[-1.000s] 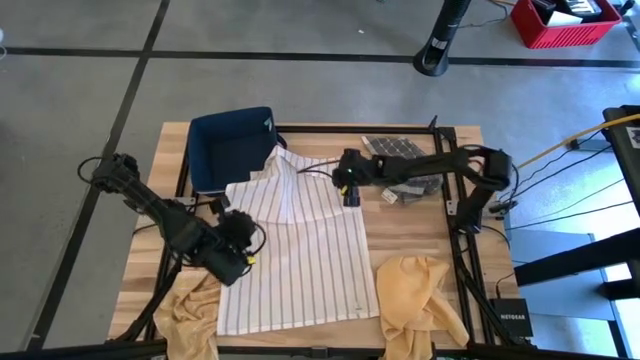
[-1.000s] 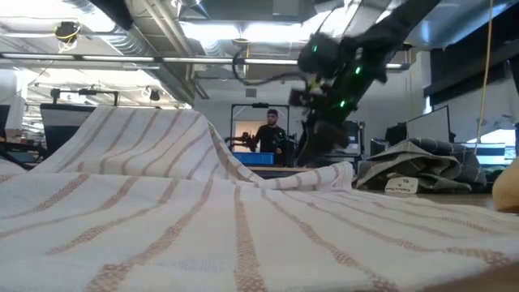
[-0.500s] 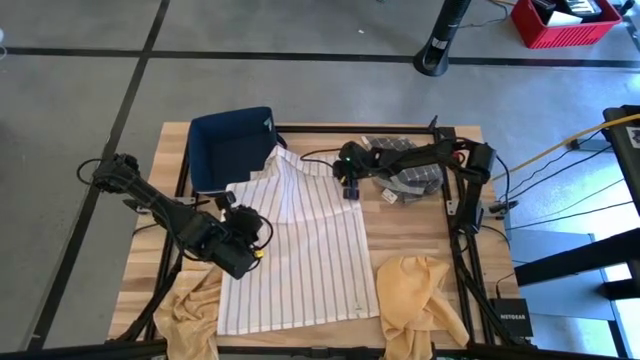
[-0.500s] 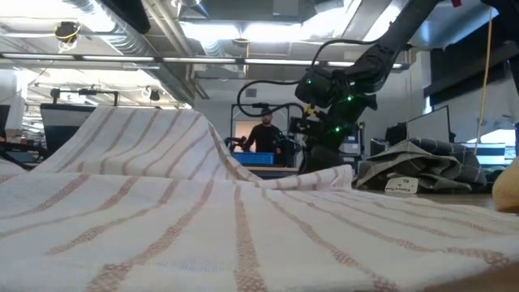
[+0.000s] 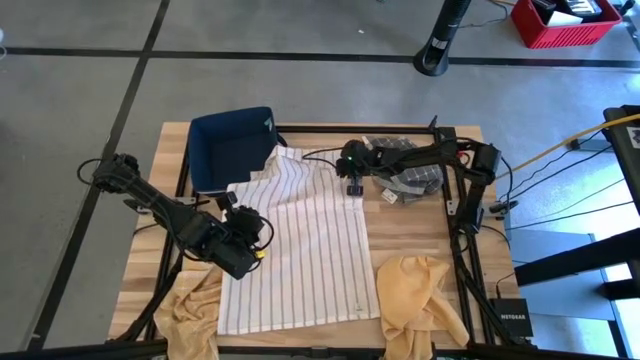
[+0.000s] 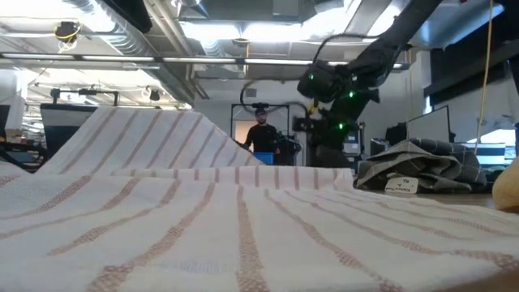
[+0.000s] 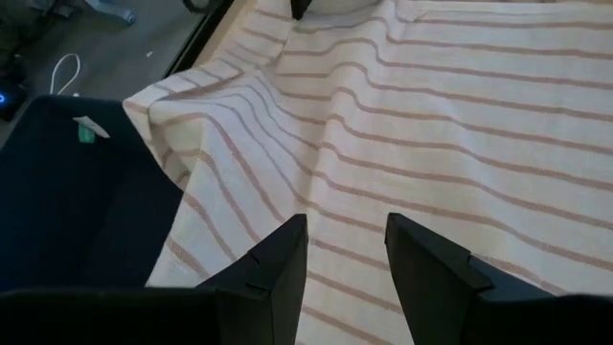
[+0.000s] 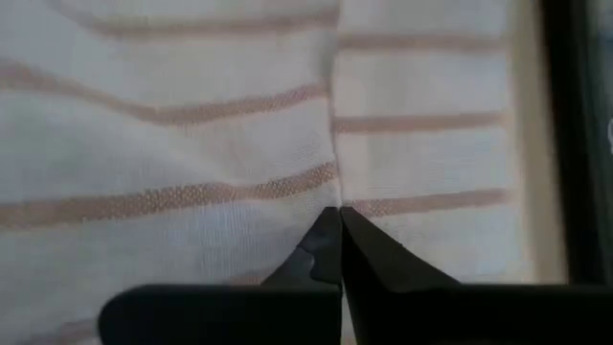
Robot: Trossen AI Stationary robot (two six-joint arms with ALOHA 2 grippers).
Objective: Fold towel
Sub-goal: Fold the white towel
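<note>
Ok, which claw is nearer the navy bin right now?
Left. The left claw hovers over the striped towel, just in front of the navy bin. The right claw pinches the towel's far right corner, farther off.

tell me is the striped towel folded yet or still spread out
Mostly spread: the striped towel lies flat on the table, one far corner draped over the blue bin.

High view: even, bright overhead light, soft shadows under arms, sharp throughout. Low view: ceiling lights (image 6: 223, 31) blown out w/ glare, arm backlit, near towel (image 6: 243, 235) soft, out of focus. Right wrist view: very close, cloth weave sharp, fingers blurred. Left wrist view: slightly dim, mild blur.
</note>
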